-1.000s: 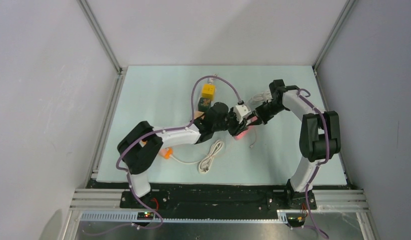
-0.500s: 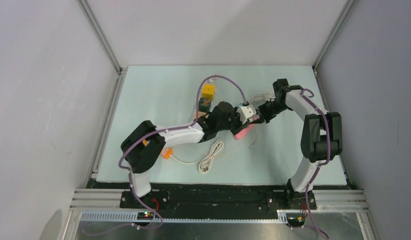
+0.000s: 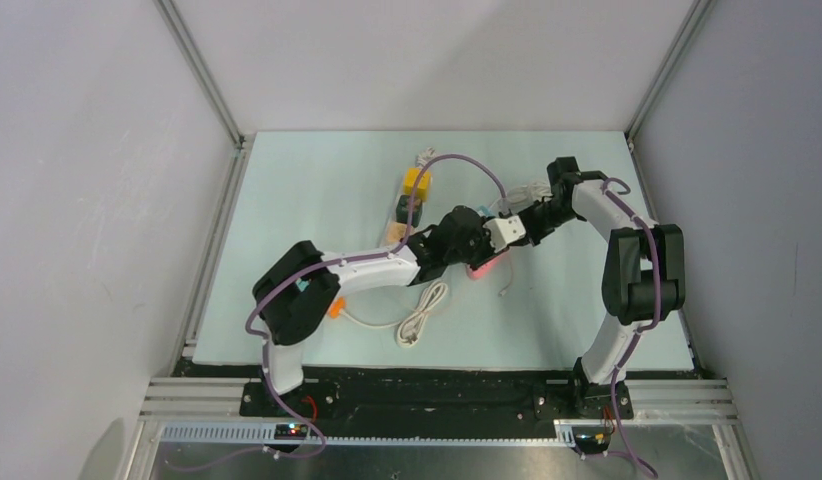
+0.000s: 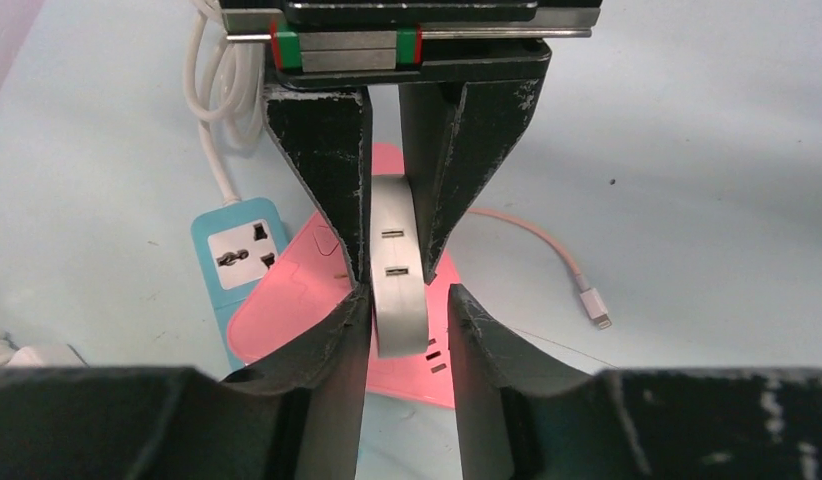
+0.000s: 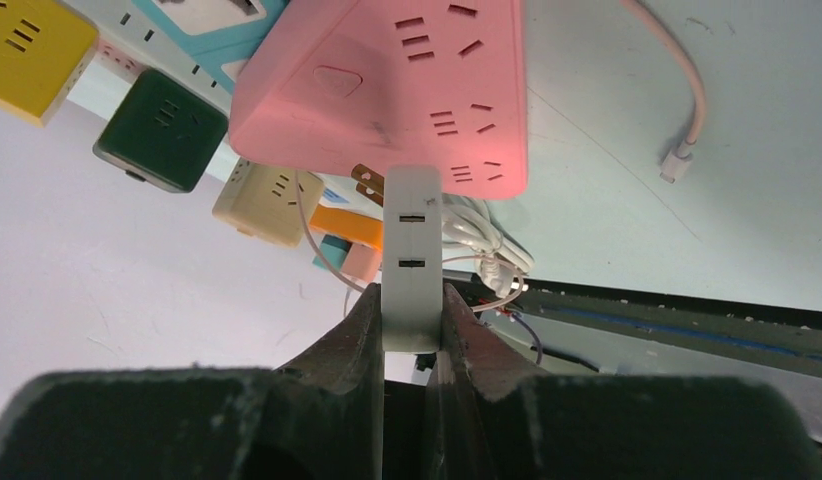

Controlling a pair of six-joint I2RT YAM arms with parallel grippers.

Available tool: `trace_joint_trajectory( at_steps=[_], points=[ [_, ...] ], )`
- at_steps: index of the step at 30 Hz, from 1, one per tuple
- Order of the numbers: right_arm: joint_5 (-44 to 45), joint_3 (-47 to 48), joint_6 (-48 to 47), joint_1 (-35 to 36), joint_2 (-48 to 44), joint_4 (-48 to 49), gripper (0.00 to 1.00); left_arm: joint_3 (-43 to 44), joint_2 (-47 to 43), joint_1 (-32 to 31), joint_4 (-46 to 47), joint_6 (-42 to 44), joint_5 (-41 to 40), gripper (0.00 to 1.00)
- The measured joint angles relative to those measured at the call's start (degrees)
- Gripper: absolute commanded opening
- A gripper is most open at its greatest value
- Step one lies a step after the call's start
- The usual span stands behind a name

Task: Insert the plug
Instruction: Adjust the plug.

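A pale green mat [image 3: 307, 200] covers the table, boxed in by plain white walls [image 3: 437, 60]. The plug [image 5: 411, 230], a white charger block with two slots on its face, hangs above the mat a little right of centre. My right gripper [image 5: 411, 295] pinches one end of it tight between both fingers. Its two copper prongs stick out sideways, bare, just off the edge of the pink power strip [image 5: 387, 80] lying flat beneath.

My left gripper [image 4: 407, 300] faces the plug from the left, fingers narrowly apart, with the block's other end showing between the tips. I cannot tell whether they touch it.

A blue socket strip [image 4: 237, 250] lies against the pink one, and a pink charging cable [image 4: 557, 255] lies loose on its other side. A yellow cube [image 3: 417, 182], a dark green cube [image 5: 162, 135] and a beige cube [image 5: 262, 200] sit to the far left. A coiled white cable [image 3: 422, 312] lies nearer.
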Motion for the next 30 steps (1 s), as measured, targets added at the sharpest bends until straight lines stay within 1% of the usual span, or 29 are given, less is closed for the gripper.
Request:
trace_joint_trajectory(
  at_steps=[3, 6, 8, 10, 13, 15, 16, 17, 18, 19, 20, 22, 26, 30],
  points=[
    [0.37, 0.0, 0.0, -0.07, 0.0, 0.28, 0.0, 1.16, 0.81, -0.5, -1.36, 1.29, -1.97, 0.44],
    [0.28, -0.02, 0.04, -0.22, 0.0, 0.61, 0.0, 1.95, 1.55, -1.25, -2.8, 2.84, -4.46, 0.44],
    [-2.01, -0.02, 0.0, -0.04, -0.28, -0.5, 0.0, 2.21, 2.54, -1.44, -4.59, 3.69, -6.32, 0.41],
    [-3.65, -0.02, -0.09, 0.42, -0.83, -1.95, 0.0, 2.32, 4.13, -1.42, -6.69, 4.72, -8.02, 0.33],
    [-4.57, -0.02, -0.31, 0.85, -1.25, -3.06, 0.0, 2.6, 5.55, -1.07, -8.48, 5.73, -9.57, 0.29],
    [-4.9, -0.02, -0.42, 0.83, -1.29, -3.5, 0.0, 2.91, 5.55, -1.09, -9.31, 5.77, -9.99, 0.33],
    [-5.09, -0.02, -0.48, 0.83, -1.29, -3.69, 0.0, 3.04, 5.55, -1.09, -9.62, 5.75, -10.08, 0.39],
    [-5.33, -0.02, -0.46, 0.74, -1.29, -3.85, 0.0, 3.1, 5.55, -1.09, -9.79, 5.66, -10.03, 0.42],
    [-5.77, -0.02, -0.48, 0.72, -1.29, -3.85, 0.0, 3.13, 5.55, -1.09, -9.94, 5.57, -9.79, 0.48],
    [-6.12, -0.02, -0.55, 0.72, -1.29, -3.82, 0.0, 3.13, 5.53, -1.09, -10.05, 5.53, -9.64, 0.52],
    [-6.34, -0.02, -0.52, 0.72, -1.31, -3.82, 0.0, 3.13, 5.44, -1.09, -10.16, 5.42, -9.42, 0.58],
    [-6.73, -0.02, -0.55, 0.63, -1.29, -3.74, 0.0, 2.51, 4.98, -1.07, -10.14, 4.57, -8.76, 0.63],
    [-7.54, -0.02, -0.55, 0.5, -1.31, -3.69, 0.0, -0.46, 2.27, -0.2, -9.46, 2.49, -6.29, 0.63],
    [-8.09, -0.02, -0.55, 0.46, -1.36, -3.65, 0.0, -1.27, -0.17, 1.18, -8.04, 1.01, -4.57, 0.59]
  ],
)
